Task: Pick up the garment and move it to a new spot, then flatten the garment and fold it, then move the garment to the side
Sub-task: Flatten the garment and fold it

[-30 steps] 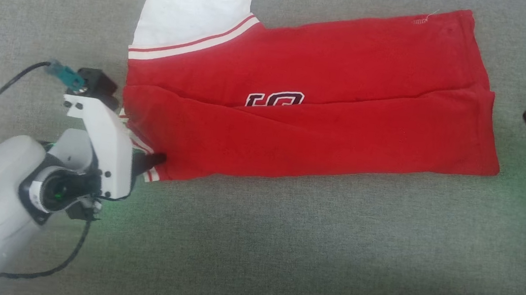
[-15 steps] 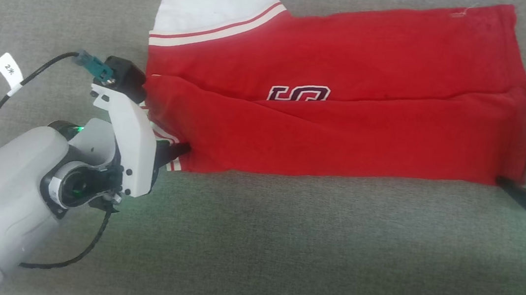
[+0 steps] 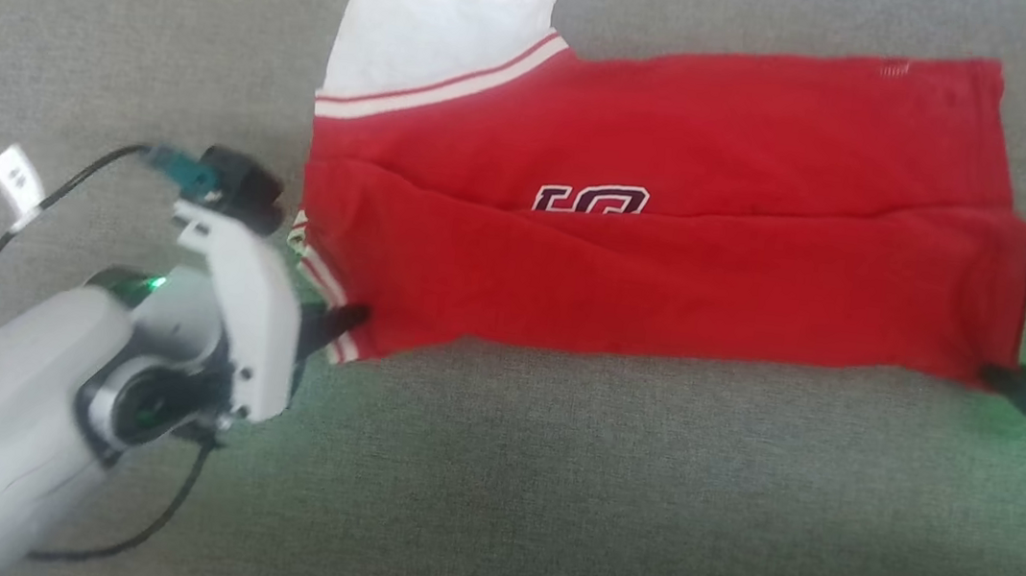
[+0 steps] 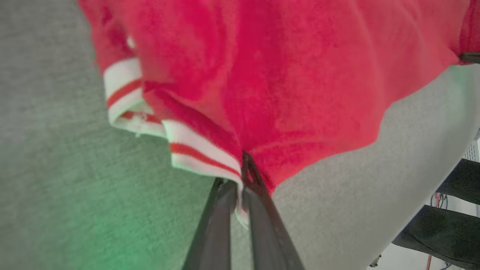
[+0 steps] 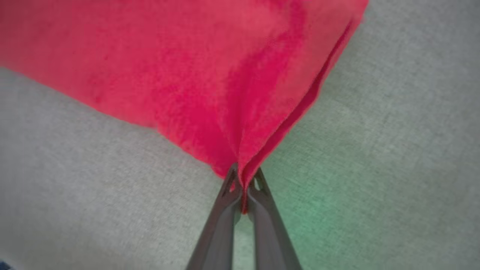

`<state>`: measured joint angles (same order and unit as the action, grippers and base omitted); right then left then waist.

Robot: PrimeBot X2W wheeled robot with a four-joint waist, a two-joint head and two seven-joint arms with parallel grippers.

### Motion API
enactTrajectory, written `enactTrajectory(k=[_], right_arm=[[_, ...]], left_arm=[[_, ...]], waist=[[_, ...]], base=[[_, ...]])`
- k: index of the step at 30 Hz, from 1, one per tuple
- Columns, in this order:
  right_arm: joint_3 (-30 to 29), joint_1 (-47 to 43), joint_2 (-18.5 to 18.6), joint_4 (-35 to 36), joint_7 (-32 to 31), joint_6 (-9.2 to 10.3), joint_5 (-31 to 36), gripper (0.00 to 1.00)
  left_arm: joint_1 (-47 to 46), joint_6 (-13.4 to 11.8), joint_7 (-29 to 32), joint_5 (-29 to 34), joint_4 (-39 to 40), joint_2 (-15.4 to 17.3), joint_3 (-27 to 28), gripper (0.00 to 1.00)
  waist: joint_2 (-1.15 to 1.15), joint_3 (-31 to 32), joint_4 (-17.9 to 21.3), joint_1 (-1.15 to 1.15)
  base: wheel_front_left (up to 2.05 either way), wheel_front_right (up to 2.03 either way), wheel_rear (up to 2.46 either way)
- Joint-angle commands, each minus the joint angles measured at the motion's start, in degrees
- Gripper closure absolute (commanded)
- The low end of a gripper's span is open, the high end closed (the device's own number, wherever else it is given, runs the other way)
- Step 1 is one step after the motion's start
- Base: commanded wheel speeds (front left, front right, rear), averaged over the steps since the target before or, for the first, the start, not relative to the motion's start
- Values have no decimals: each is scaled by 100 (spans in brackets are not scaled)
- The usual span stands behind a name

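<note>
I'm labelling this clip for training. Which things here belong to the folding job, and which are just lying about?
Job:
- garment
- left end effector, shut on its striped corner
- right end effector, shut on its red corner

Lying about:
- grey surface
- tagged cable on the left arm
- dark shapes past the surface's edge, unclear

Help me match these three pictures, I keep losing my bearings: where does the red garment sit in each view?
Head view: garment lies across the upper middle.
Left wrist view: it covers the top, its striped-trim corner pinched in the left gripper.
Right wrist view: upper left, its plain red corner pinched in the right gripper.
Shared landmark: the grey surface, tinged green near each gripper.
</note>
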<state>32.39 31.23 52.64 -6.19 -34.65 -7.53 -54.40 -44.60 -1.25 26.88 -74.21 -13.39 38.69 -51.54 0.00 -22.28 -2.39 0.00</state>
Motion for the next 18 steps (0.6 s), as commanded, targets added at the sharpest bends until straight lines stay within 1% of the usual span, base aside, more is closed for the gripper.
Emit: enactTrajectory(k=[1, 4, 10, 14, 15, 16, 17, 18], right_arm=[[-44, -125, 37, 92, 37, 9, -42, 100], [-126, -554, 179, 440, -16, 10, -116, 100], [-529, -1456, 419, 1035, -166, 10, -158, 100], [-957, -1968, 370, 1362, -140, 10, -37, 100], [-1076, -2062, 322, 1414, -87, 10, 42, 81], [-1219, -2163, 248, 1461, -41, 10, 124, 53], [-1351, -2236, 153, 1476, -9, 10, 176, 0], [-1488, -2312, 69, 1496, 5, 9, 215, 0]], left_arm=[[139, 0, -51, -13, 54, 102, 37, 100], [426, -80, -163, -2, 383, 432, 66, 100], [1111, -283, -368, -281, 1283, 1075, 223, 100], [1508, -415, -557, -453, 1729, 1308, 306, 100], [1580, -454, -609, -476, 1776, 1336, 317, 100], [1648, -468, -656, -489, 1822, 1356, 318, 98], [1694, -476, -733, -481, 1855, 1354, 333, 61], [1743, -502, -819, -490, 1857, 1335, 363, 19]], waist=[[0, 65, 4, 0], [0, 177, 15, 0], [0, 348, 39, 0], [0, 431, 48, 0], [0, 455, 62, 0], [0, 475, 71, 0], [0, 501, 76, 0], [0, 532, 79, 0]], base=[[0, 0, 0], [0, 0, 0], [0, 0, 0], [0, 0, 0], [0, 0, 0], [0, 0, 0], [0, 0, 0], [0, 0, 0]])
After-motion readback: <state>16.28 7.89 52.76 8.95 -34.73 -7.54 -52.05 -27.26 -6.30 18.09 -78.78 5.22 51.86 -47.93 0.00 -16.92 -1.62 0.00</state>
